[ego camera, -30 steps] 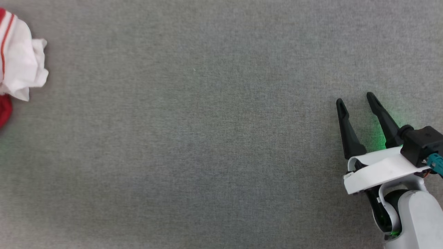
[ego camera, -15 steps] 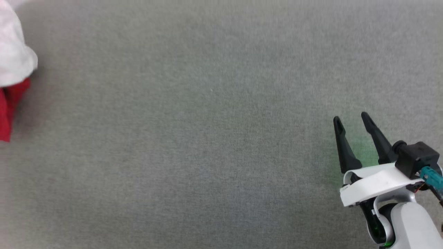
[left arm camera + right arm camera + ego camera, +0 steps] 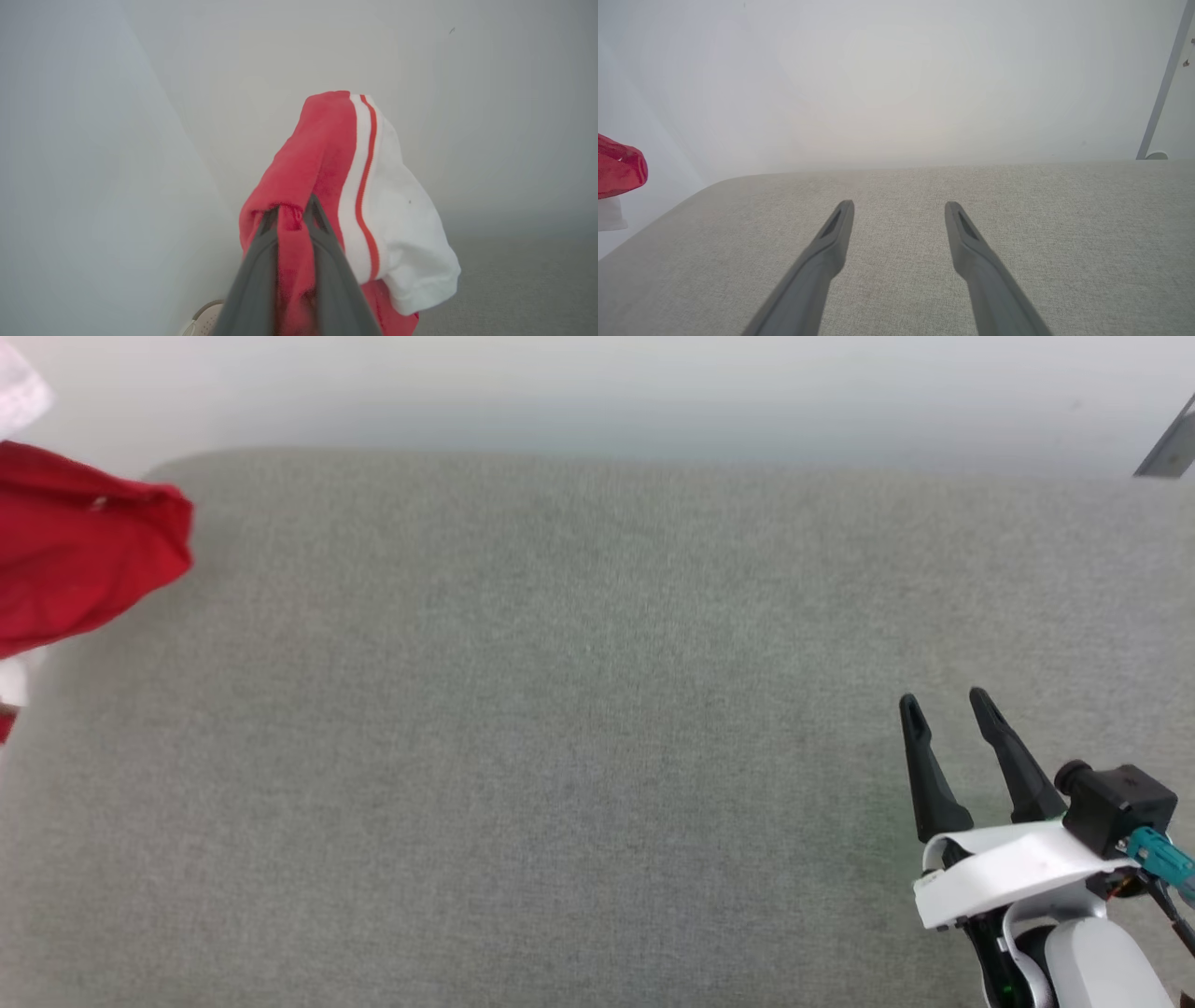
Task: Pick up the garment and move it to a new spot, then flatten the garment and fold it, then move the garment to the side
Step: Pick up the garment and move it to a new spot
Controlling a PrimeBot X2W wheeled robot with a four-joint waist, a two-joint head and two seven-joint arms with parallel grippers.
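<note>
Left claw (image 3: pixel 293 207) pinches a red fold of the garment (image 3: pixel 327 154), seemingly hanging above the grey desk (image 3: pixel 597 728); right claw (image 3: pixel 943 700) spread, empty.

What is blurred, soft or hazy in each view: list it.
Head view: garment softly blurred at the left edge, right gripper sharp. Left wrist view: left gripper out of focus, pale hazy background. Right wrist view: near fingers soft, grey surface weave crisp.
</note>
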